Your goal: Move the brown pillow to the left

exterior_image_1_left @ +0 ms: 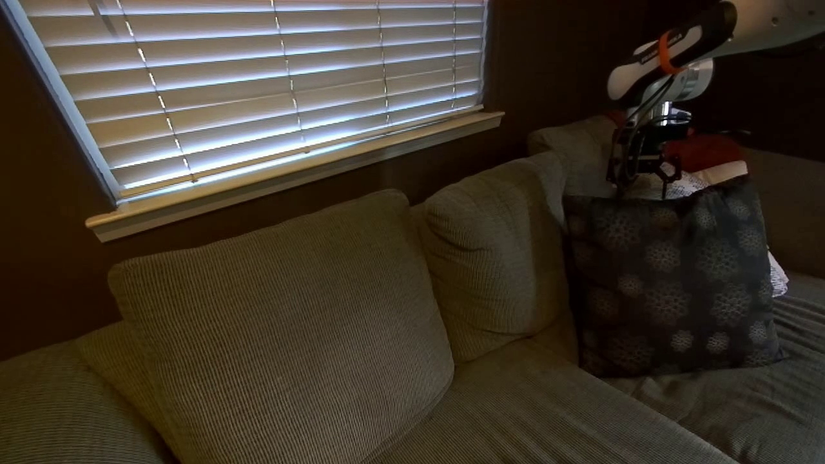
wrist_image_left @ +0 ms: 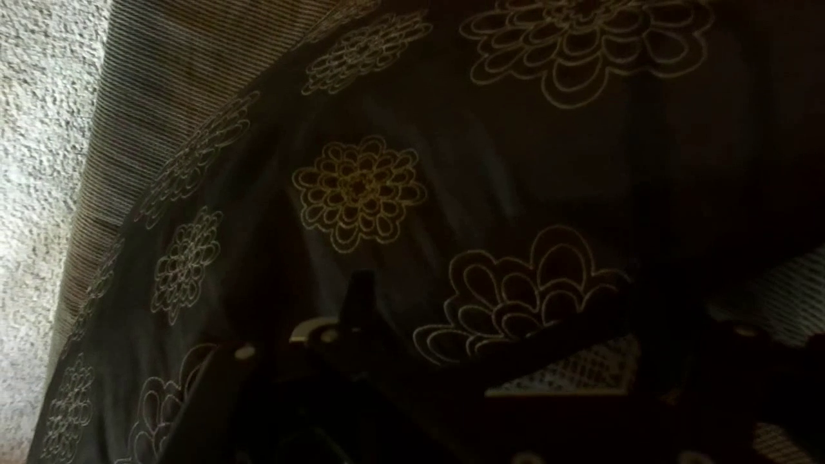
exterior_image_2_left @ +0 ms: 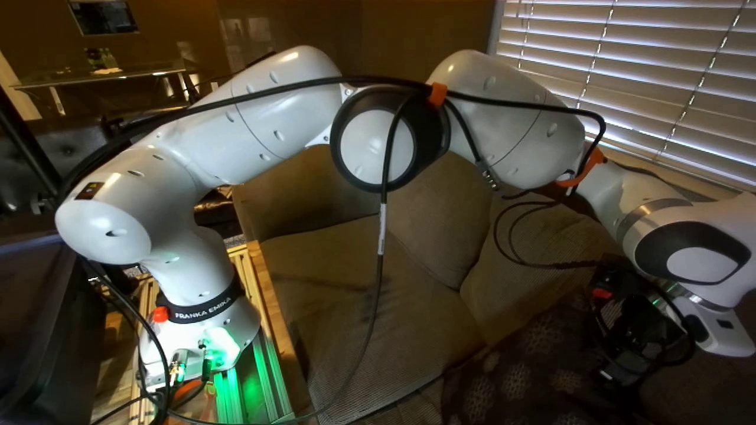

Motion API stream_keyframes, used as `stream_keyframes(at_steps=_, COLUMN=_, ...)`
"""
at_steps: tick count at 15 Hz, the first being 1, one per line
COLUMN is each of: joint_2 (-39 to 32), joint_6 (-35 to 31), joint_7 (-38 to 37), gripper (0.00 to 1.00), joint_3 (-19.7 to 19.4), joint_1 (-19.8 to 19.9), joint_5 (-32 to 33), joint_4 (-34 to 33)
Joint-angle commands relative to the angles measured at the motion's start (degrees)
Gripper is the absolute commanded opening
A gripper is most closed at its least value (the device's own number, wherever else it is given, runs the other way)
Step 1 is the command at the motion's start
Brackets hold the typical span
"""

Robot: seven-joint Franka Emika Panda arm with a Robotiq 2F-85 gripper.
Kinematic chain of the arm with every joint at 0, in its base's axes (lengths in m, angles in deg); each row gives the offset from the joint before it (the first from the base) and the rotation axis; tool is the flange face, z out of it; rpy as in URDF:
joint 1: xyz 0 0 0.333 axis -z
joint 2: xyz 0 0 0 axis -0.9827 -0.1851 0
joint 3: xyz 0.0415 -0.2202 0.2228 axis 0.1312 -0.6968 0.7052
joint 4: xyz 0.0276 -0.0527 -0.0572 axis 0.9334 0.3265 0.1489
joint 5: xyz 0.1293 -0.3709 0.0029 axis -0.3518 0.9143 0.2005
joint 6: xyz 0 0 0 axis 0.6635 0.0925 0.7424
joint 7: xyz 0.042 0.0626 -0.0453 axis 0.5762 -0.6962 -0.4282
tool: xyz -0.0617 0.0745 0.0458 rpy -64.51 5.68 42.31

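A pillow (exterior_image_1_left: 673, 283), dark and dotted with pale flowers, stands upright on a sofa (exterior_image_1_left: 515, 412) at the right of the frame in an exterior view, awaiting a move to the left. Its top edge rises unevenly toward the right corner and its face creases in the wrist view, suggesting a light, plump, yielding load that should squash rather than break. The cover has a faint sheen and may prove slippery: a shallow pinch on taut cloth could slide free, while a deep bite on the top edge or a gathered upper corner looks the better hold. Its lower half would likely swing, or drag on the sofa, during the transfer.

At that top edge hangs the end effector (exterior_image_1_left: 642, 193), jaws spread apart and pointing down. Whether the edge lies between them, or cloth is touched at all, cannot be told; the wrist view is too dark there. Taking hold appears to be the step in hand.

Behind the pillow, pale fabric (exterior_image_1_left: 778, 277) shows at the right, with a dim red item (exterior_image_1_left: 706, 151) above. A left cushion (exterior_image_1_left: 283, 335) and a centre cushion (exterior_image_1_left: 493, 264) line the sofa below blinds (exterior_image_1_left: 290, 77); the arm (exterior_image_1_left: 773, 26) enters at upper right.
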Motion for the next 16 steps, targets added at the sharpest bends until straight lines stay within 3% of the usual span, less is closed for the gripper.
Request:
stream_keyframes(at_steps=1, joint_2=-4.28, joint_6=2.70, joint_7=-1.64, gripper=1.00, joint_3=0.77, joint_1=0.87, joint_5=-0.78, joint_4=-6.24)
stream_keyframes(at_steps=5, joint_2=-6.19, joint_6=4.41, joint_7=-2.57, gripper=1.00, joint_3=1.25, joint_1=1.20, joint_5=-0.93, joint_4=-8.89)
stream_keyframes(at_steps=6, joint_2=-6.58, joint_6=5.02, joint_7=-2.73, gripper=0.75, joint_3=1.33, joint_1=1.28, joint_5=-0.87, joint_4=-9.53)
stream_keyframes(at_steps=7, joint_2=-6.89, joint_6=5.66, joint_7=-2.70, gripper=0.73, joint_3=1.46, joint_1=1.41, joint_5=-0.83, joint_4=-10.17)
stream_keyframes(at_steps=16, joint_2=-8.82, joint_6=12.02, joint_7=-1.65, gripper=0.11, joint_3=3.29, joint_1=2.92, joint_5=-0.99, joint_4=-15.63)
